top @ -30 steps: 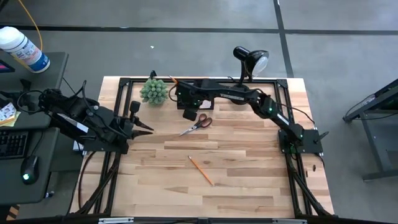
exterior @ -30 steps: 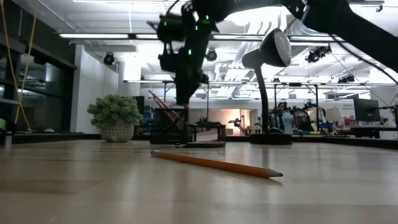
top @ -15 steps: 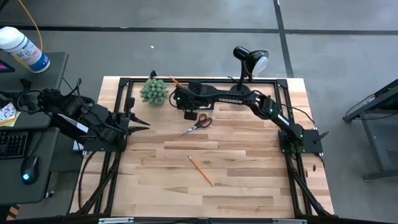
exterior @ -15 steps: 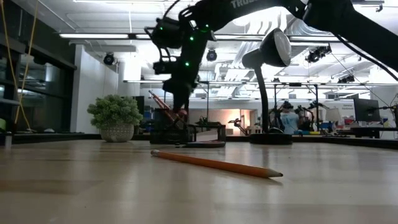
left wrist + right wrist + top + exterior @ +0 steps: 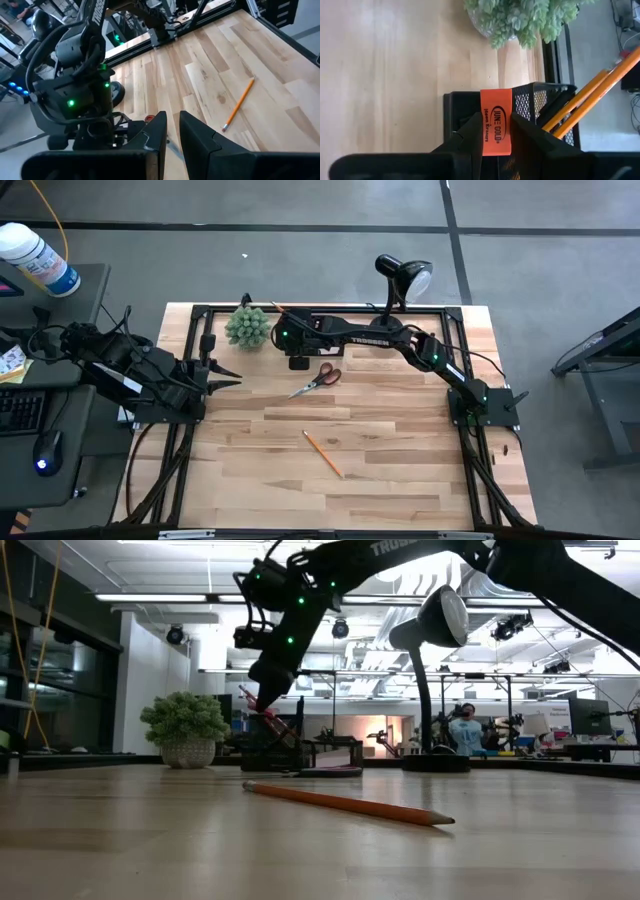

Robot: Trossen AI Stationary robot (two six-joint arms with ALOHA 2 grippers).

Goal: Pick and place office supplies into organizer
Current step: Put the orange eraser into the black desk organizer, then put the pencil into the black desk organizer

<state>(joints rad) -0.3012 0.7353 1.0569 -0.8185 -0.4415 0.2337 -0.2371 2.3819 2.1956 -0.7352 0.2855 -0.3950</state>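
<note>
My right gripper (image 5: 496, 126) is shut on a small orange eraser (image 5: 496, 107) printed with dark letters. It hovers above the black mesh organizer (image 5: 545, 102) at the table's far side, next to the green plant (image 5: 247, 327). Two orange pencils (image 5: 590, 97) stand in the organizer's taller compartment, and a lower compartment (image 5: 462, 107) lies under the eraser. Dark-red-handled scissors (image 5: 318, 378) and a loose pencil (image 5: 323, 453) lie flat on the table. My left gripper (image 5: 225, 375) waits at the left edge, open by a narrow gap (image 5: 172, 132). My right gripper pinches the eraser between its two fingers (image 5: 520, 125), which lie on its long sides (image 5: 485, 131). The eraser's free end sticks out ahead of the fingertips. The fingers slant downward toward the table's left (image 5: 262, 705). The eraser is lifted clear, above the organizer.
A black desk lamp (image 5: 403, 277) stands at the far edge, right of the organizer, with its base (image 5: 435, 762) on the table. A black frame rail (image 5: 330, 308) runs round the table. Bare wood lies at the middle and near side around the loose pencil (image 5: 345, 802).
My right gripper, carrying the eraser, has moved a little toward the far left, still over the organizer. It has tipped from pointing straight down to a slant. My left gripper has drawn back a little toward the left edge.
</note>
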